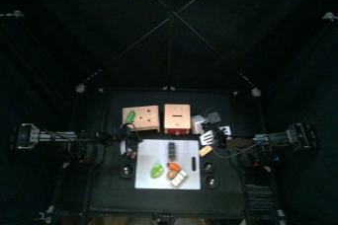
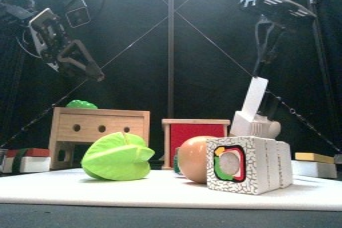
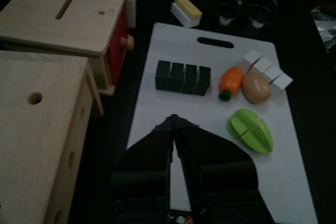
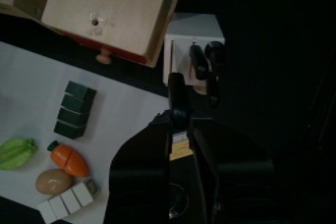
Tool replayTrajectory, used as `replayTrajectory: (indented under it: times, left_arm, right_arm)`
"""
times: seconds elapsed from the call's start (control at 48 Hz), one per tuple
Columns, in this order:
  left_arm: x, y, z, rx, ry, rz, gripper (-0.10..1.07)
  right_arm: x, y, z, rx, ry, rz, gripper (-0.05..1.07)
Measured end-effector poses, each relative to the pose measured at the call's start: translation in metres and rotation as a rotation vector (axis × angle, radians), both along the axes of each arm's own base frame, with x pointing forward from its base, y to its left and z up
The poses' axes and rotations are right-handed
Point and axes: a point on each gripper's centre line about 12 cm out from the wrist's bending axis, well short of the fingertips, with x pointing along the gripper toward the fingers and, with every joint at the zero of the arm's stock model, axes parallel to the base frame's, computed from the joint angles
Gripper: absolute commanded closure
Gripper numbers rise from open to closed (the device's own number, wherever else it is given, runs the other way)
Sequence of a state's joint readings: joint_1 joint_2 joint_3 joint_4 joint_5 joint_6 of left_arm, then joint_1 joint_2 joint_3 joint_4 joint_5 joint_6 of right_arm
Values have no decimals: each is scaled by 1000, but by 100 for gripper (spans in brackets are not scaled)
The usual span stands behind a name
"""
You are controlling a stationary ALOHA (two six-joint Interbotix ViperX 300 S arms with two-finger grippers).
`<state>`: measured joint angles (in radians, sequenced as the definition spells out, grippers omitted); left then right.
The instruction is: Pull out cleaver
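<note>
cleaver [image 2: 254, 96] looks partly out already: in the front view its pale blade slants up out of the white knife block [image 2: 257, 126], with the right claw [image 4: 180, 120] above it. in the right wrist view that claw's jaws sit part open over the block's slots [image 4: 197, 56], seemingly pinching the cleaver's handle, though the grip itself is hard to make out. judging from this, the lift is underway and the blade is yet to clear the block. left claw [image 3: 178, 128] hangs above the white cutting board [image 3: 282, 179] with toy food, jaws part open, holding nothing. no brand, label or writing is readable anywhere.
</note>
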<state>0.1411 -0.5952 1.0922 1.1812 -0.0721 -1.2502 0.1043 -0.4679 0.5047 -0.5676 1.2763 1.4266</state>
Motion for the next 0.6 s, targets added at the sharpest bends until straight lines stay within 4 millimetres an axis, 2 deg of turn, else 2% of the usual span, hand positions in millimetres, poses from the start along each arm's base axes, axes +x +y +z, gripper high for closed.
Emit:
replayTrajectory:
  times: [0.604]
  left_arm:
    - [-1, 0, -1, -12, 1, 8, 50]
  right_arm:
    - [-14, 10, 19, 10, -78, 48, 55]
